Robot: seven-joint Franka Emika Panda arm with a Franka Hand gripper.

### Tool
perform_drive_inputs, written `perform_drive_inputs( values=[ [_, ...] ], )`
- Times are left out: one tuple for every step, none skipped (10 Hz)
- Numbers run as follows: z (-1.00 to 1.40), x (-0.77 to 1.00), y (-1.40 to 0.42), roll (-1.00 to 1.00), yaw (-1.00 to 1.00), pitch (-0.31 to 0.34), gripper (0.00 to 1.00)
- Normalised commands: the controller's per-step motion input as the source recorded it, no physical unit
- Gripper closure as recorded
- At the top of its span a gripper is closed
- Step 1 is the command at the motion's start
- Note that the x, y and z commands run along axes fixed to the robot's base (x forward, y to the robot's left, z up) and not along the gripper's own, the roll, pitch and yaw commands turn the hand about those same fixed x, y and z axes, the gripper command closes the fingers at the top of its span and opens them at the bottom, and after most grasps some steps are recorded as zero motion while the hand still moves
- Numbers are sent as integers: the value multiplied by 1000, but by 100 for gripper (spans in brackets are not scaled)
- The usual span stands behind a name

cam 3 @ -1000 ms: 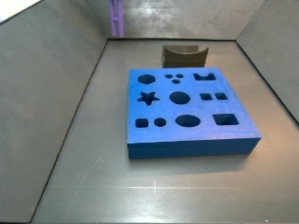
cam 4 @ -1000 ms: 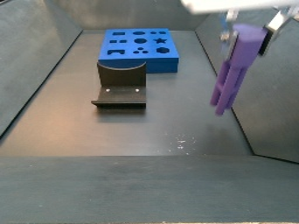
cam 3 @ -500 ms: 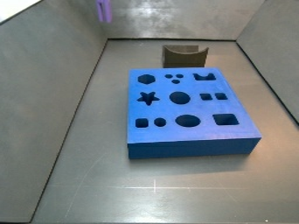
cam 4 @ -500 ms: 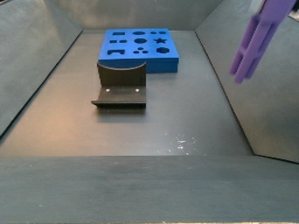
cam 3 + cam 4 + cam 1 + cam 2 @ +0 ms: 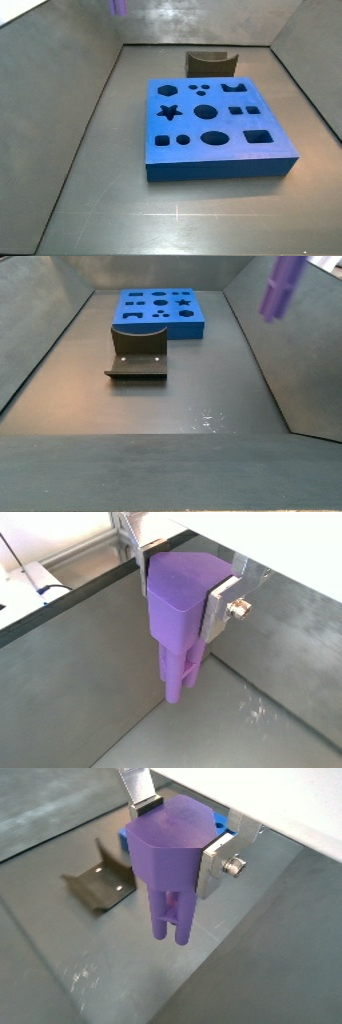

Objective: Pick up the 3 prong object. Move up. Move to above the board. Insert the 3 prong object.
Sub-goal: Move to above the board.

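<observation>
My gripper (image 5: 181, 582) is shut on the top of the 3 prong object (image 5: 181, 632), a long light-purple peg that hangs legs down high above the floor; both wrist views show it (image 5: 171, 878) between the silver fingers. In the side views only part of the peg shows, at the top edge (image 5: 118, 6) (image 5: 281, 286), and the gripper is out of frame there. The board (image 5: 214, 125), a flat blue block with dark shaped cut-outs, lies on the floor away from the peg (image 5: 160, 311). A sliver of it shows behind the peg in a wrist view (image 5: 130, 836).
The fixture (image 5: 136, 351), a dark L-shaped bracket on a base plate, stands on the floor next to the board's short side (image 5: 210, 63) (image 5: 100, 878). Grey walls enclose the floor on the sides.
The gripper has carried the peg upward. In both side views the peg has risen until only part of it shows at the top edge.
</observation>
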Motion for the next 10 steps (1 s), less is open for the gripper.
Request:
perform_drive_inputs(
  values=[
    [165,406,-1000,109,-97,219,100],
    [164,411,-1000,19,-36,173,100],
    [165,420,-1000,-16,-9,142,100],
    [166,422,-1000,-20,-2,130,100],
    [169,430,-1000,-6,1,122,100],
    [169,436,-1000,-9,8,118,100],
    [172,444,-1000,-9,5,122,100],
    [175,448,-1000,-20,3,116,100],
    [176,459,-1000,-3,3,124,100],
    [180,471,-1000,-7,10,129,100]
  ],
)
